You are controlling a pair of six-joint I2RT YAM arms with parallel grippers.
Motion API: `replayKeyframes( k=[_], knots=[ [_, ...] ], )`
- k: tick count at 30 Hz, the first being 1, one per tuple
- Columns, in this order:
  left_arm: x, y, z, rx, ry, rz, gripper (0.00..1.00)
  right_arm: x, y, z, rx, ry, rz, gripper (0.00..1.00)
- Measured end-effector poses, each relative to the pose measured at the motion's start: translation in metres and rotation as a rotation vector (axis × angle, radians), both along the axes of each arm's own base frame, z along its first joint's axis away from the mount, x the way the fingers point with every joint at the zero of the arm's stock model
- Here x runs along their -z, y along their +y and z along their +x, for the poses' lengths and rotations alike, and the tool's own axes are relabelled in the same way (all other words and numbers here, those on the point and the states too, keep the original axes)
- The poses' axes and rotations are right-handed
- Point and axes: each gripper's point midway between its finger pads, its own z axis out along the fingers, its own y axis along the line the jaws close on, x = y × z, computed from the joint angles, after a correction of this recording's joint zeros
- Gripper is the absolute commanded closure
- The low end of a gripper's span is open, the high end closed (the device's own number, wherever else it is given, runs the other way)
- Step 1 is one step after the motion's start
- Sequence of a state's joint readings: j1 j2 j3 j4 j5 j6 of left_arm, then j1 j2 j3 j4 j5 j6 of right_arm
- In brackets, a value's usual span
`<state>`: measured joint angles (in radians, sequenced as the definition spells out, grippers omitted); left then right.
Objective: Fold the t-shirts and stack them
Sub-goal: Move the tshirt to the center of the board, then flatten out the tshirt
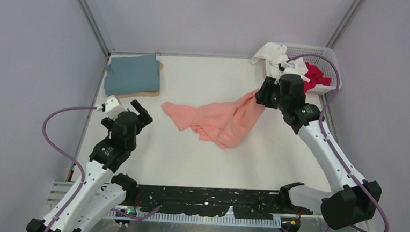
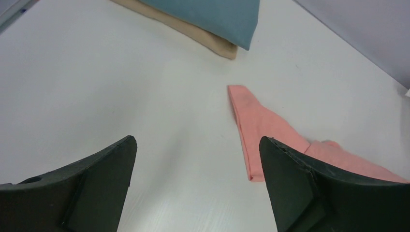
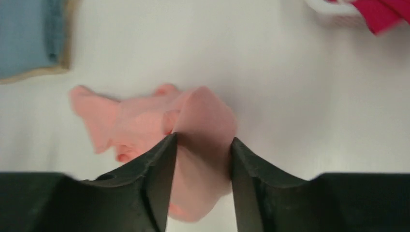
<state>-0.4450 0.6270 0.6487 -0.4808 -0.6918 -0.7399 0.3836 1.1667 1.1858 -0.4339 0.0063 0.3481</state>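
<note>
A salmon-pink t-shirt (image 1: 219, 119) (image 2: 261, 125) (image 3: 140, 121) lies crumpled mid-table, its right corner raised to my right gripper (image 1: 259, 95) (image 3: 203, 140). That gripper's jaws stand parted, with a loose fold of the pink cloth between them, well above the table. A folded teal-blue t-shirt (image 1: 133, 74) (image 2: 212, 17) (image 3: 24, 34) rests on a folded tan one (image 1: 153, 93) (image 2: 203, 38) at the back left. My left gripper (image 1: 130, 109) (image 2: 197, 140) hangs wide open and empty over bare table, left of the pink shirt's sleeve.
A white lattice basket (image 1: 325, 53) (image 3: 333, 14) stands at the back right, with a white t-shirt (image 1: 271, 55) draped over its left rim and a red one (image 1: 315, 77) (image 3: 382, 12) inside. Grey walls close in the table on three sides.
</note>
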Motion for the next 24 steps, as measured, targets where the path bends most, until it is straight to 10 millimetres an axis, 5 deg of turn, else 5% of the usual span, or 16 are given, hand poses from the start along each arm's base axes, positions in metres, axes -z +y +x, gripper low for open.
replayKeyframes(
  k=[1, 2, 5, 9, 14, 19, 24],
  knots=[
    [0.005, 0.001, 0.002, -0.004, 0.018, -0.006, 0.0, 0.024, -0.022, 0.005, 0.077, 0.053, -0.021, 0.21],
    [0.012, 0.0, 0.006, -0.004, 0.04, -0.018, 0.0, 0.056, -0.045, 0.008, 0.152, 0.118, -0.076, 0.15],
    [0.031, -0.009, 0.018, 0.037, 0.103, -0.048, 0.0, 0.108, -0.086, 0.004, 0.3, 0.251, -0.212, 0.04],
    [0.06, -0.034, 0.039, 0.137, 0.204, -0.079, 0.0, 0.113, -0.105, 0.002, 0.374, 0.242, -0.295, 0.05],
    [0.088, -0.07, 0.07, 0.266, 0.36, -0.127, 0.0, 0.105, -0.084, -0.008, 0.321, 0.139, -0.287, 0.05],
    [0.1, -0.112, 0.108, 0.402, 0.435, -0.218, 0.11, 0.127, -0.038, -0.023, 0.161, 0.114, -0.297, 0.05],
    [0.13, -0.138, 0.102, 0.5, 0.543, -0.296, 0.19, 0.142, -0.034, -0.029, 0.141, 0.126, -0.302, 0.05]
  ],
)
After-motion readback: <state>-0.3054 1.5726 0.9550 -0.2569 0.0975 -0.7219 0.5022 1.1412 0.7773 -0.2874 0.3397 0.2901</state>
